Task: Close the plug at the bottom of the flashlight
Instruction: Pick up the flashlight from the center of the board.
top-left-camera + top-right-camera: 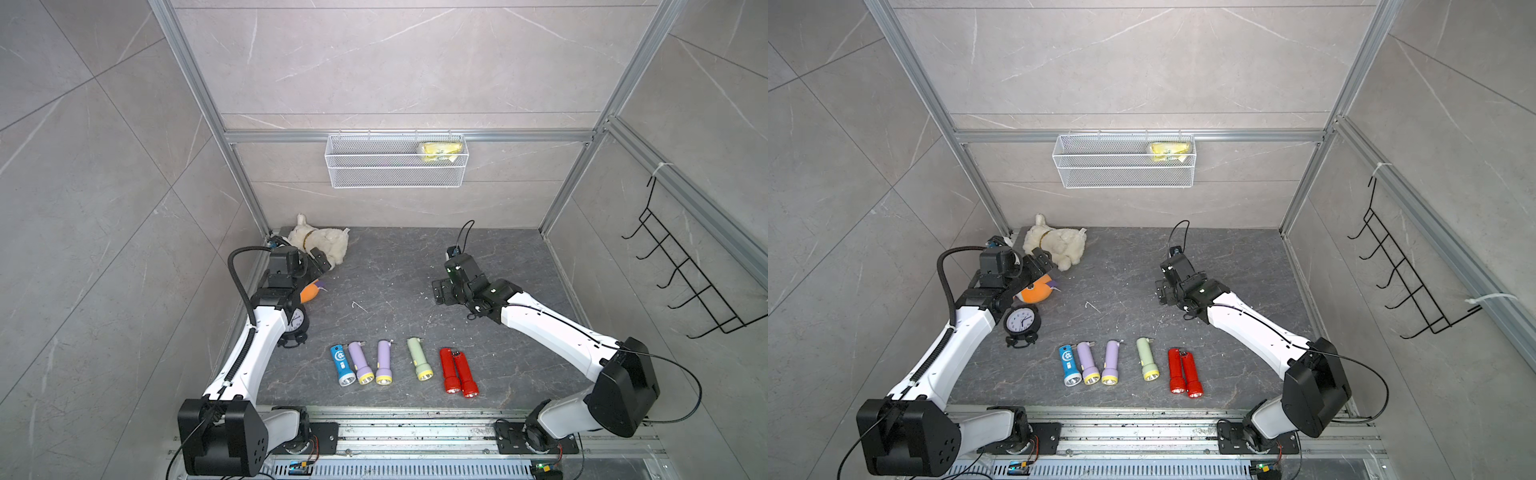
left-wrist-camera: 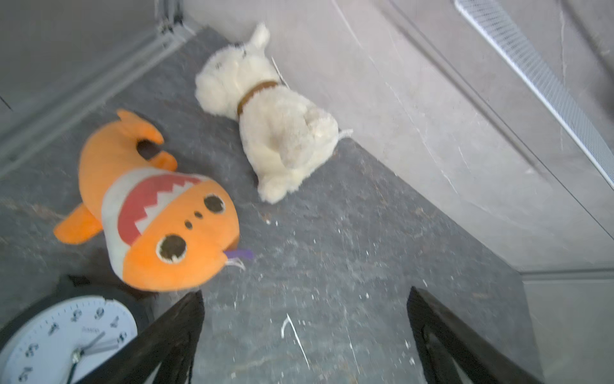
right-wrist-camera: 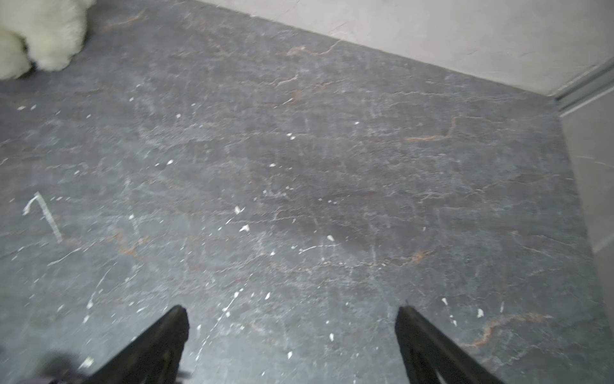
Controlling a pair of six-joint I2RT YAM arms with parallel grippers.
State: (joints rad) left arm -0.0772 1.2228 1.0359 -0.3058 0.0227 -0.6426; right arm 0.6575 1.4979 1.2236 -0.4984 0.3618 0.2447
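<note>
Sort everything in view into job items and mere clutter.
Job: blue flashlight, purple flashlights, green flashlight, red flashlights.
Clutter: white plush dog, orange shark plush, alarm clock, wire basket, yellow packet.

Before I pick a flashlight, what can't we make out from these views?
- Plug ends, e.g. on the green flashlight: too small in both top views; neither wrist view shows a flashlight.
- Alarm clock: cut off by the left wrist view's edge; the left arm covers part in a top view.
- Yellow packet: behind the wire basket mesh, unreadable.
</note>
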